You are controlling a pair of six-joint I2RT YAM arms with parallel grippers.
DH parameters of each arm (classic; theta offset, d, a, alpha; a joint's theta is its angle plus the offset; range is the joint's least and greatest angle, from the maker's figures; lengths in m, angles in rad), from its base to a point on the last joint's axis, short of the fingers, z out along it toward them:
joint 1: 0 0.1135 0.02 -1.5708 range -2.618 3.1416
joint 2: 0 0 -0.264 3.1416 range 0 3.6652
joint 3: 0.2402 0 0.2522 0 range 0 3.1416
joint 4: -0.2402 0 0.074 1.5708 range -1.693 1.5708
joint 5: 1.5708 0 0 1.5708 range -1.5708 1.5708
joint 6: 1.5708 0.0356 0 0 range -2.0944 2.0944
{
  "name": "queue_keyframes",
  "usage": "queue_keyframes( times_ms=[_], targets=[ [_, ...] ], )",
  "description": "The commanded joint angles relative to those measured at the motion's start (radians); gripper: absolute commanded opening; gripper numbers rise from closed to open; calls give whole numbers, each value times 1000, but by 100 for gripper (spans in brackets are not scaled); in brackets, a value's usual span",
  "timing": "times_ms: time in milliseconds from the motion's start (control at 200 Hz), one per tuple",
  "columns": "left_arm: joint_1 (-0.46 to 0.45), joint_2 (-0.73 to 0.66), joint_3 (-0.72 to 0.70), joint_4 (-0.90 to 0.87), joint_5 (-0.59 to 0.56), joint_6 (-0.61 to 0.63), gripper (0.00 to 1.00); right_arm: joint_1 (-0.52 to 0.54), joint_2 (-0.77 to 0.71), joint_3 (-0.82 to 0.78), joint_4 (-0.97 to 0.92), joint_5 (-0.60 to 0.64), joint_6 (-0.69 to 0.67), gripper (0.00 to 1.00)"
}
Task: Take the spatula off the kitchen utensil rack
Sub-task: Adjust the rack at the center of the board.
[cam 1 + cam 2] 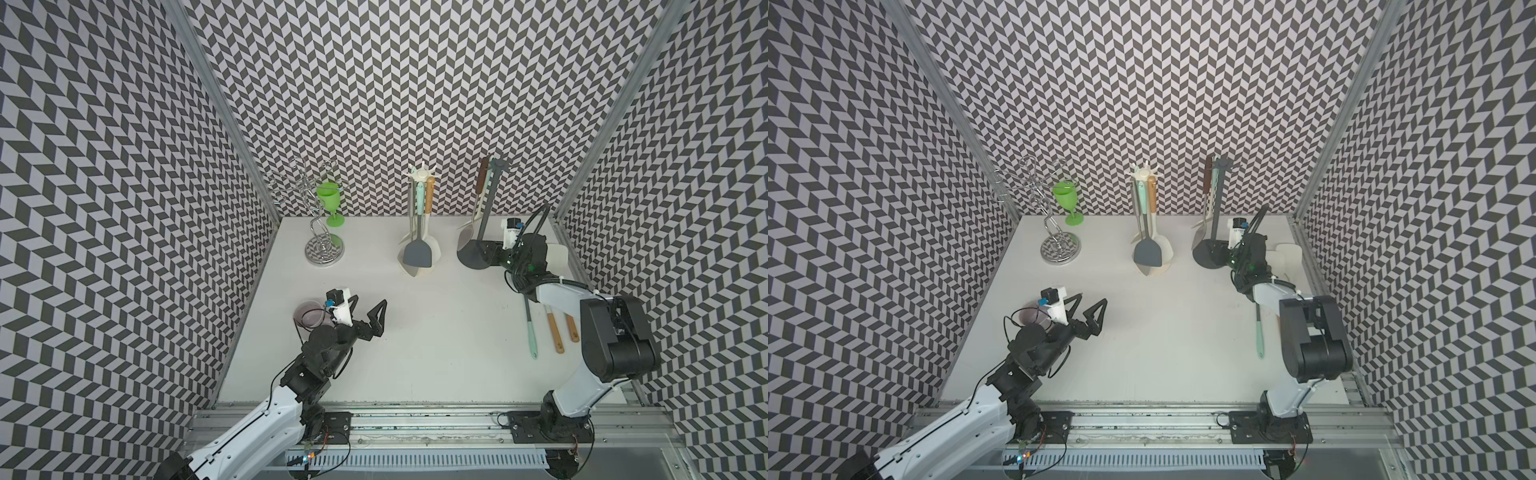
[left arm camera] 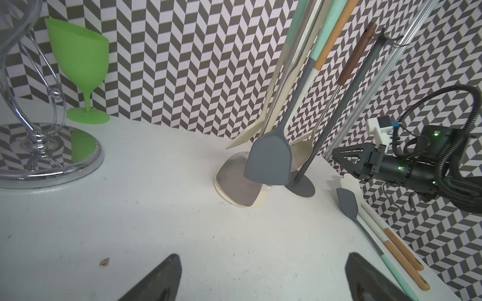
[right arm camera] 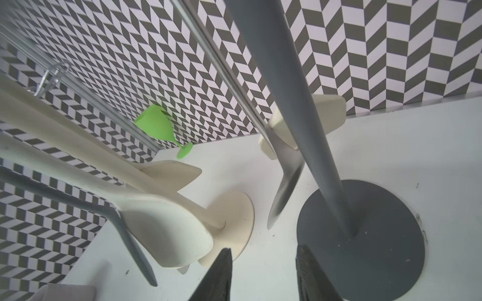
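White bench (image 1: pixel 415 332); left gripper (image 1: pixel 370 300) jaws wide apart; right gripper (image 3: pixel 264 247) jaws narrowly apart, empty, beside grey rack (image 3: pixel 365 234) base.

The walls (image 1: pixel 415 83) showed black-and-white chevrons; the bench (image 1: pixel 415 332) was white, the goblet (image 1: pixel 330 199) green, with a grey rack (image 1: pixel 473 257) and a cream rack (image 1: pixel 419 173).

White arm links (image 1: pixel 257 419), black joints (image 1: pixel 615 332)
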State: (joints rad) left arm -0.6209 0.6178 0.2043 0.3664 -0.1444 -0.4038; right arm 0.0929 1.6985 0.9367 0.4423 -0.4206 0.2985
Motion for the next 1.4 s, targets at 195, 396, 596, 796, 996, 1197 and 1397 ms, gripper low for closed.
queue_keyframes(
  times_ms=[195,396,596,796,996,1197,1397],
  targets=[
    [4,-64,5,-9,28,16,100,-6,86,170,-62,89,-175,47],
    [4,-83,0,-20,32,15,100,-6,151,276,-134,162,-255,48],
    [3,-87,-6,-12,35,15,100,-7,185,324,-154,243,-325,48],
    [4,-66,-13,0,30,20,100,-19,199,342,-162,297,-355,49],
    [3,-64,-11,1,40,20,100,-47,211,353,-162,295,-361,51],
    [3,-84,-16,-4,33,23,100,-64,233,365,-159,334,-387,53],
    [2,-89,-19,-3,31,25,100,-108,257,388,-162,318,-366,54]
  ],
)
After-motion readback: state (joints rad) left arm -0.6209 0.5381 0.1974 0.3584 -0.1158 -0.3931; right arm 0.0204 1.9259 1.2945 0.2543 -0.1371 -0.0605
